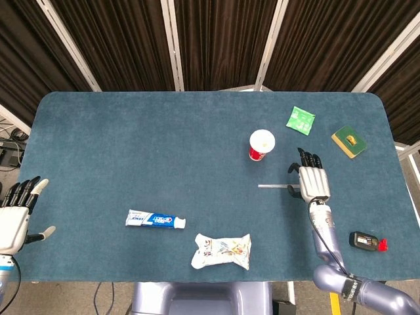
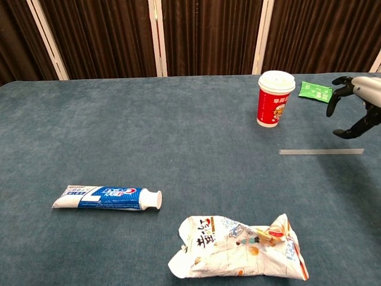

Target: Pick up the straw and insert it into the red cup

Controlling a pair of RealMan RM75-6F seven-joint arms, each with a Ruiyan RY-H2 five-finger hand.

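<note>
A clear straw (image 1: 272,186) (image 2: 320,151) lies flat on the blue table, just in front of the red cup (image 1: 260,145) (image 2: 274,99) with its white lid. My right hand (image 1: 311,181) (image 2: 357,105) hovers above the straw's right end with fingers spread and curved downward, holding nothing. In the head view it hides that end of the straw. My left hand (image 1: 16,213) stays open at the table's left edge, far from both objects, and does not show in the chest view.
A toothpaste tube (image 1: 155,220) (image 2: 107,197) and a crumpled snack bag (image 1: 222,251) (image 2: 238,248) lie at the front. A green packet (image 1: 300,120) (image 2: 315,92) and a sponge (image 1: 348,141) sit behind the right hand. A small black and red device (image 1: 366,241) lies at the front right.
</note>
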